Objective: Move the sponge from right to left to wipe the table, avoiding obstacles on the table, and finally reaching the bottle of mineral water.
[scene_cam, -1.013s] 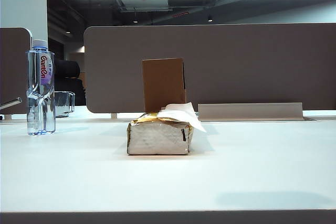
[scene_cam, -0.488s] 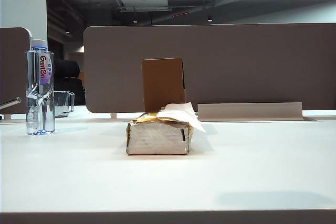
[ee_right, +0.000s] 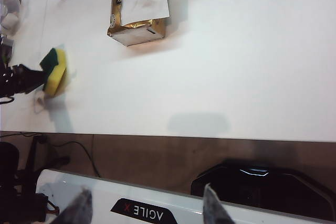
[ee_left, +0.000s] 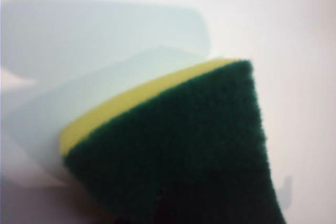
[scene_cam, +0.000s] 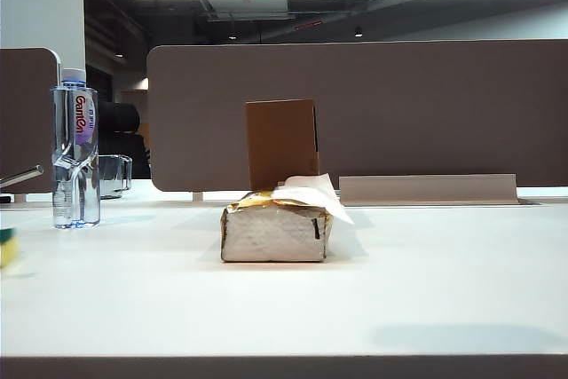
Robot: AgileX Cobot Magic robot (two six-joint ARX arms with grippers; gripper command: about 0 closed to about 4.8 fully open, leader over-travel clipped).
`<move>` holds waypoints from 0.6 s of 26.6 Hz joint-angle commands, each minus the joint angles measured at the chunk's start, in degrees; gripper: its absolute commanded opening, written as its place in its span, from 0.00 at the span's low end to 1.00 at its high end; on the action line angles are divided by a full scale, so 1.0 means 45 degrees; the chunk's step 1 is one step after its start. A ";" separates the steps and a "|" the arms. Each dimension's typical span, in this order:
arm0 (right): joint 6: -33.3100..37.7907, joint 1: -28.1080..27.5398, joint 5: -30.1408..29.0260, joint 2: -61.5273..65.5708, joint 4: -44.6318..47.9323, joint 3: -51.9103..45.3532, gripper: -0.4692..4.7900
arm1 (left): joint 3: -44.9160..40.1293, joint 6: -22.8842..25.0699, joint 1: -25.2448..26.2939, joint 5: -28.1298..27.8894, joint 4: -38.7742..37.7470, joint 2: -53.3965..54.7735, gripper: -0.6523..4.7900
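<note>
Right now we hold the sponge [ee_right: 54, 71] in our left gripper [ee_right: 31, 78], whose jaws are pinched tight on it. From the right wrist view the dark arm reaches in over the table [ee_right: 236, 66] near its front edge and carries the sponge at its tip. In the left wrist view the sponge [ee_left: 178, 150] fills most of the frame, its green scouring face toward the camera and the yellow foam showing as a strip along one edge, with white tabletop behind. In the exterior view only a yellow and green sliver of the sponge [scene_cam: 7, 248] shows at the far left edge, nearer the front than the bottle of mineral water [scene_cam: 74, 150], which stands upright toward the back left beside a glass cup [scene_cam: 114, 176].

The tissue pack [scene_cam: 275, 232] sits mid-table with the cardboard box [scene_cam: 281, 144] upright behind it, both well apart from the sponge.

Our right gripper [ee_right: 144, 208] hangs off the table's front edge, fingers spread and holding nothing.
</note>
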 commanded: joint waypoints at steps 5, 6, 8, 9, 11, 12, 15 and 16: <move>0.0165 0.0005 -0.0034 -0.0034 0.0136 0.0063 0.59 | 0.1783 -0.0534 -0.0947 -0.0486 0.0738 0.2322 0.11; 0.0165 0.0005 -0.0029 -0.0034 0.0136 0.0063 0.59 | 0.2322 -0.0578 -0.0991 -0.0491 0.0792 0.2696 0.11; 0.0165 0.0005 -0.0034 -0.0034 0.0136 0.0063 0.59 | 0.3181 -0.0636 -0.0991 -0.0661 0.0801 0.3225 0.11; 0.0170 0.0005 -0.0034 -0.0034 0.0136 0.0063 0.59 | 0.3439 -0.0631 -0.0991 -0.0699 0.0772 0.3395 0.11; 0.0170 0.0005 -0.0034 -0.0034 0.0136 0.0063 0.59 | 0.4061 -0.0631 -0.0986 -0.0709 0.0651 0.3774 0.11; 0.0165 0.0005 -0.0039 -0.0034 0.0136 0.0063 0.59 | 0.4396 -0.0631 -0.0971 -0.0714 0.0573 0.4002 0.11; 0.0165 0.0005 -0.0039 -0.0034 0.0136 0.0068 0.59 | 0.5634 -0.0641 -0.0971 -0.0758 0.0316 0.4828 0.11; 0.0165 0.0005 -0.0039 -0.0034 0.0136 0.0068 0.59 | 0.5867 -0.0651 -0.0971 -0.0884 0.0267 0.4988 0.11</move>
